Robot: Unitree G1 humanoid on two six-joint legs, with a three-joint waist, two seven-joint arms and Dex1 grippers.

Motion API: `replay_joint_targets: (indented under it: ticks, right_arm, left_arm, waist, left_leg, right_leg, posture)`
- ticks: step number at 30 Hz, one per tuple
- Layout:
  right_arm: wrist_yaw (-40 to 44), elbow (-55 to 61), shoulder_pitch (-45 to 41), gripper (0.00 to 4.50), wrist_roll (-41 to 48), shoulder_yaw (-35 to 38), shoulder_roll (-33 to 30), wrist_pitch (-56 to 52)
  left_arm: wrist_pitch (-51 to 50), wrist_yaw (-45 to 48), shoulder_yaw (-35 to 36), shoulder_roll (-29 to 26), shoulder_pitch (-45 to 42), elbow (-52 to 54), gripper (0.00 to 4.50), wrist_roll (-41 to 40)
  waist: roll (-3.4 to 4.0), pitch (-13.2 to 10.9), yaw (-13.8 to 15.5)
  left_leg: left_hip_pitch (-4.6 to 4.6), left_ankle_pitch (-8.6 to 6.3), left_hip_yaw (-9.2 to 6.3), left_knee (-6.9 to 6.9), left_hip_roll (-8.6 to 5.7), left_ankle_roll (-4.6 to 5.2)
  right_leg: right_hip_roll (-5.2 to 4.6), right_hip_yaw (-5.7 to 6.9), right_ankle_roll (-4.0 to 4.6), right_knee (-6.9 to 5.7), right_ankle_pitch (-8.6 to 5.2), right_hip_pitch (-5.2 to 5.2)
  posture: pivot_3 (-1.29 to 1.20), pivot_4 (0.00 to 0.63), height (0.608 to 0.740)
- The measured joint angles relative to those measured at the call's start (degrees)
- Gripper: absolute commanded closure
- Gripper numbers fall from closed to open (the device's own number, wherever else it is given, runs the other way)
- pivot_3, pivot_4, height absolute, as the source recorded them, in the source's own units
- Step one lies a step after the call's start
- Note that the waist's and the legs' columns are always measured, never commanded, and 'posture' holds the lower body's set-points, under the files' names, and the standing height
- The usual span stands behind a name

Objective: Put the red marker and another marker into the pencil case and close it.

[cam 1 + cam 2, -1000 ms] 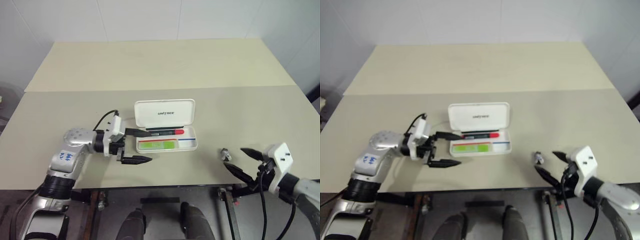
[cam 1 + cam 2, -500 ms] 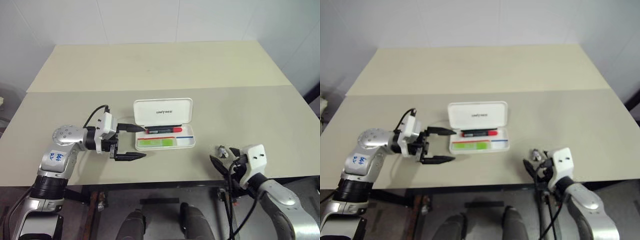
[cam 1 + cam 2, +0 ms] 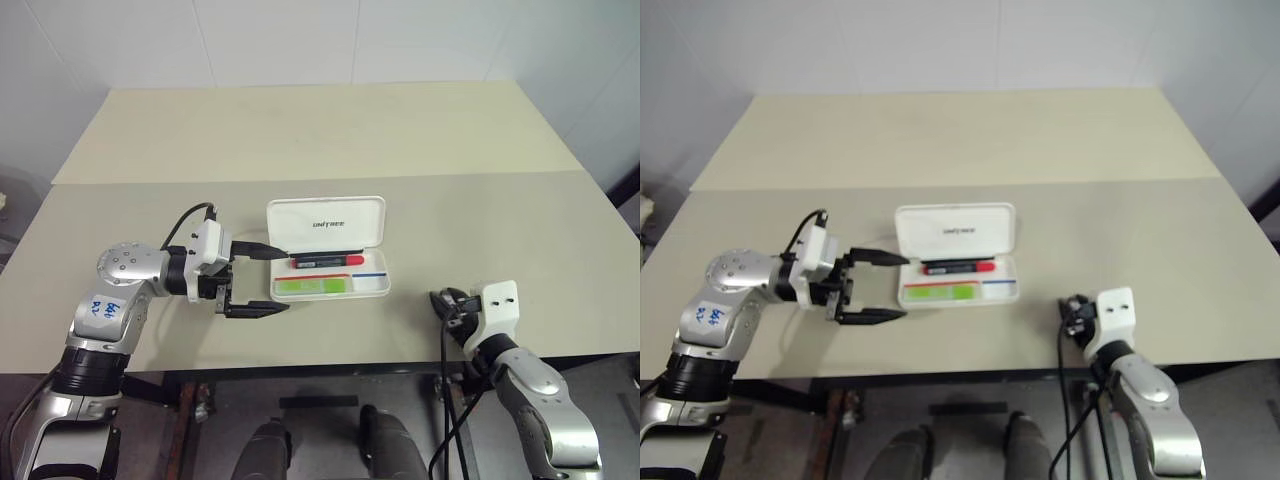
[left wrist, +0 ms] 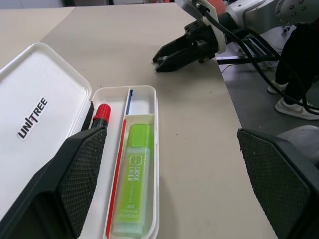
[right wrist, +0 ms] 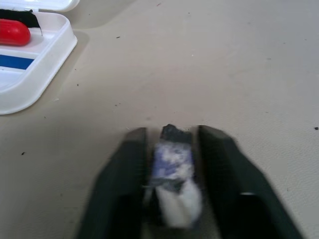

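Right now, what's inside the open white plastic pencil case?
Inside the white plastic pencil case lie a light green highlighter and a red-and-black marker, its black end hidden behind the left gripper's finger.

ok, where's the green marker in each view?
Left eye: green marker in the front slot of the open pencil case, centre.
Right eye: same slot, centre.
Left wrist: lower centre, lying lengthwise in the case.
Right wrist: out of frame.
Shared landmark: red marker in the slot behind it.
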State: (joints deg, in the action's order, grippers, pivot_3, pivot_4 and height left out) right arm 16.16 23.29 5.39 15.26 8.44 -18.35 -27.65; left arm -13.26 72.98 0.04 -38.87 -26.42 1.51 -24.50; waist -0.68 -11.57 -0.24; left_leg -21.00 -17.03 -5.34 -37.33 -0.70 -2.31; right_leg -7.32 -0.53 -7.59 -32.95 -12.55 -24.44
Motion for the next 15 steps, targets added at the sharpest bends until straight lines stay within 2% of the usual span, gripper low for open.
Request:
replay_joint_targets:
  ticks: [7, 13, 15]
  right_arm:
    - [2.5, 0.1, -2.3, 4.09, 1.4, 0.2, -1.8, -1.2]
    - [15.8, 0.4, -7.6, 4.09, 5.1, -0.9, -11.7, 0.3]
    - [19.3, 0.3, -9.2, 4.09, 6.5, -1.1, -13.2, 0.7]
  left_arm:
    - [0.2, -0.1, 0.0, 0.0, 0.0, 0.0, 0.0, 0.0]
    - [0.4, -0.5, 0.1, 0.0, 0.4, 0.2, 0.0, 0.0]
    - [0.7, -0.7, 0.2, 0.0, 0.7, 0.3, 0.0, 0.0]
  waist:
    - [0.0, 0.0, -0.1]
    - [0.01, 0.0, -0.1]
    - [0.0, 0.0, -0.1]
  left_leg:
    - [-0.01, 0.0, 0.01, 0.0, 0.0, 0.0]
    - [-0.01, 0.0, 0.0, 0.03, 0.03, 0.0]
    - [-0.02, 0.0, -0.01, 0.05, 0.08, 0.0]
  right_leg:
    - [0.0, 0.0, 0.0, 0.01, 0.0, -0.01]
    - [0.03, 0.02, -0.01, 0.03, 0.0, -0.01]
    - [0.09, 0.04, -0.07, 0.04, 0.03, -0.01]
  posture:
    - [0.0, 0.15, 0.74]
    - [0.0, 0.15, 0.74]
    - [0.0, 0.15, 0.74]
